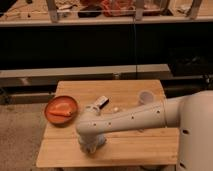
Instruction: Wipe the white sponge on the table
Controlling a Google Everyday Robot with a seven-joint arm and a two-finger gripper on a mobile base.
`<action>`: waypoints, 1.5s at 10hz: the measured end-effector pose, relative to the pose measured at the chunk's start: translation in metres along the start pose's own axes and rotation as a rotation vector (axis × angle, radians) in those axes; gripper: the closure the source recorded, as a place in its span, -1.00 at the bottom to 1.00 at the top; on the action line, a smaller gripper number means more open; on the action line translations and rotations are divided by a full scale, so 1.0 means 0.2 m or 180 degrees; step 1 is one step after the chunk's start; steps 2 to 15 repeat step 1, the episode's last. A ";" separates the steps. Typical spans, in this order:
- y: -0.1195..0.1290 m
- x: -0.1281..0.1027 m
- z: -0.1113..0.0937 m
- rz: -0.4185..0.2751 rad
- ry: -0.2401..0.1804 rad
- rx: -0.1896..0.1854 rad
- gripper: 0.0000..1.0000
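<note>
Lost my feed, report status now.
Gripper low at the table's front left. White sponge not visible, likely beneath it. Orange plate, dark bar, cup stand apart.

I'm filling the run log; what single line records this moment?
arm: reaching across table | pincer: low at front-left of tabletop | white sponge: not visible | orange bowl, dark bar, cup: untouched
</note>
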 end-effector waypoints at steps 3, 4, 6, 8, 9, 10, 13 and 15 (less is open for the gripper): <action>0.04 -0.03 0.02 -0.0017 -0.0014 0.0000 0.91; 0.04 -0.03 0.02 -0.0017 -0.0014 0.0000 0.91; 0.04 -0.03 0.02 -0.0017 -0.0014 0.0000 0.91; 0.04 -0.03 0.02 -0.0017 -0.0014 0.0000 0.91; 0.04 -0.03 0.02 -0.0017 -0.0014 0.0000 0.91; 0.04 -0.03 0.02 -0.0017 -0.0014 0.0000 0.91; 0.04 -0.03 0.02 -0.0017 -0.0014 0.0000 0.91; 0.04 -0.03 0.02 -0.0017 -0.0014 0.0000 0.91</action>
